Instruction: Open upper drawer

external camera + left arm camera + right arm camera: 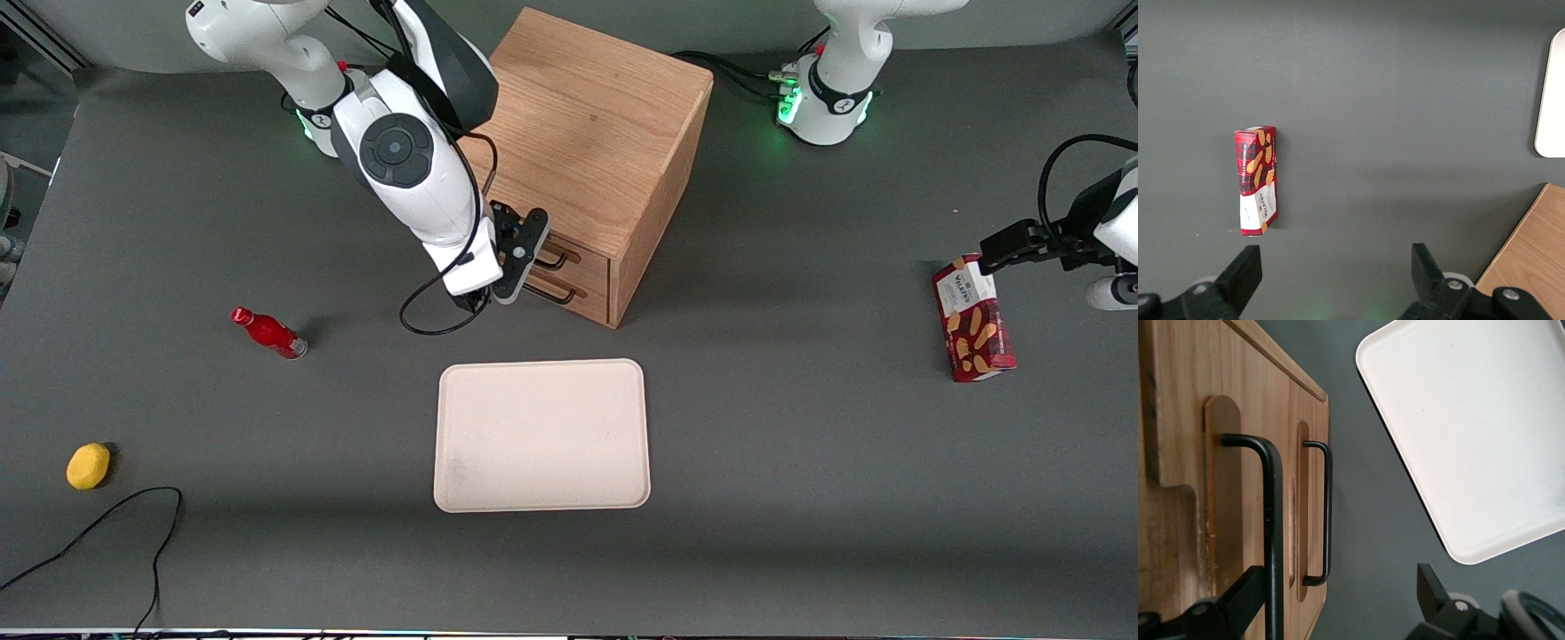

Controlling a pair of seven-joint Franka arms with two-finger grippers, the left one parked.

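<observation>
While visible from the front, the spread tool (1338,600) straddles the upper drawer's handle (1271,520).

Upper drawer (578,255) of a light oak cabinet, shut.

The upper drawer sat flush in the cabinet's front, above the matching lower one, its pale oak face crossed by a long thin black bar handle (1271,520). The hand (523,258) was directly in front of it, its open fingers straddling that handle without closing on it.
</observation>
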